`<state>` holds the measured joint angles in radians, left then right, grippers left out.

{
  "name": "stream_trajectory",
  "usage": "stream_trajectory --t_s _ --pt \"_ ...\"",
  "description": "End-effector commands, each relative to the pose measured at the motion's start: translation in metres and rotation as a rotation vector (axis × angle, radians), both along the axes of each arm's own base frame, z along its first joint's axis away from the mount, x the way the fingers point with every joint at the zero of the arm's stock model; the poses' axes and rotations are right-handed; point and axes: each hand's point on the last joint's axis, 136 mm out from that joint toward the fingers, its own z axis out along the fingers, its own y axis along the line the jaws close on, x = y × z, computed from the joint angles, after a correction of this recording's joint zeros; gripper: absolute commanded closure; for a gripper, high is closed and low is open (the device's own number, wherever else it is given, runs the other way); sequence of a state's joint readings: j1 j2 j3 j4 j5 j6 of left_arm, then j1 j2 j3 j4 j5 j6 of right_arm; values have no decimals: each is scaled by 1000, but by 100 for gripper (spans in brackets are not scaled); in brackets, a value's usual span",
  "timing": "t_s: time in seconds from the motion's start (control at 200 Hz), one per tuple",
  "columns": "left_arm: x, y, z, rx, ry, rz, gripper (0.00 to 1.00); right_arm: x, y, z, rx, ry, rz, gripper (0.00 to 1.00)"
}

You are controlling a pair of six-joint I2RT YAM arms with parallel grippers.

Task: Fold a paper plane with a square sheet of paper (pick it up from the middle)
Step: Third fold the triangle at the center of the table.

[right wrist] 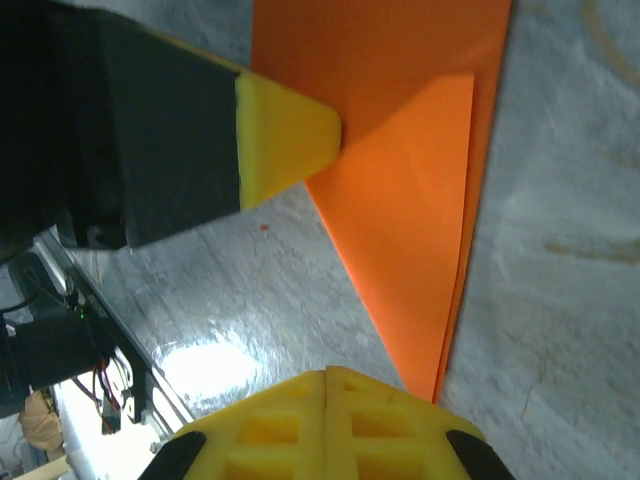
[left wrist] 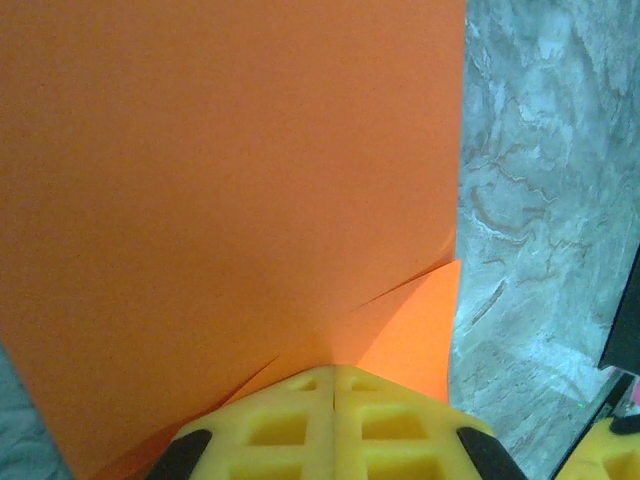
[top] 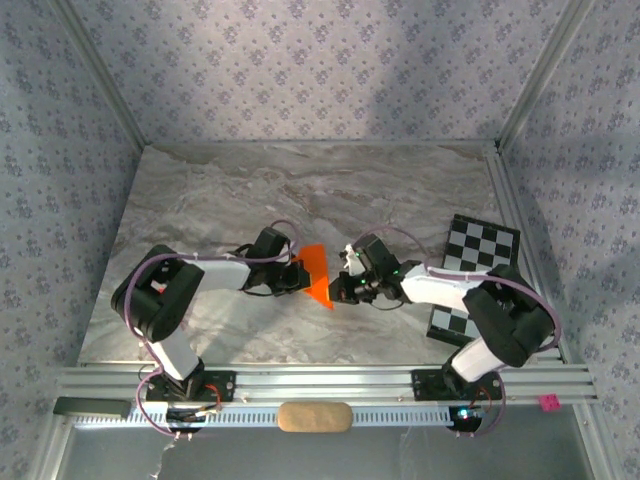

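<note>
The square sheet of paper (top: pixel 318 272) lies flat on the marble table between my two grippers, folded into a long bright orange triangle with a sharp tip toward the near edge. In the left wrist view the paper (left wrist: pixel 230 180) spreads ahead of my left gripper (left wrist: pixel 333 370), whose yellow jaws are shut with their tip against the folded layers. From the right wrist, that left gripper (right wrist: pixel 325 130) touches the paper's (right wrist: pixel 410 220) left edge. My right gripper (right wrist: pixel 328 373) is shut, with nothing in it, just right of the paper's sharp tip. From above, the left gripper (top: pixel 300 277) and right gripper (top: pixel 337 290) flank the paper.
A black-and-white checkerboard card (top: pixel 478 270) lies at the right, partly under the right arm. The marble table (top: pixel 250 190) stretches bare toward the back. An aluminium rail (top: pixel 320 385) runs along the near edge, with a tan pad (top: pixel 314 417) and a small pink piece (top: pixel 548 402) beyond it.
</note>
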<state>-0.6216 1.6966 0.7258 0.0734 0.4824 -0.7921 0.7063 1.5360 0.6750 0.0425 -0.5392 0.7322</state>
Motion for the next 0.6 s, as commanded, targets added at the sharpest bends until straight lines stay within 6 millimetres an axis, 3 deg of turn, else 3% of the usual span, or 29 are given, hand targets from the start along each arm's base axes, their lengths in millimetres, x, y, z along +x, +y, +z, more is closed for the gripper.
stream_trajectory --t_s 0.0,0.215,0.595 --pt "-7 12 -15 82 20 -44 97 11 9 -2 3 13 -6 95" --pt "-7 8 -11 69 17 -69 97 19 26 -9 7 38 22 95" --pt "-4 7 -6 64 17 -54 96 1 2 -58 -92 142 -18 98"
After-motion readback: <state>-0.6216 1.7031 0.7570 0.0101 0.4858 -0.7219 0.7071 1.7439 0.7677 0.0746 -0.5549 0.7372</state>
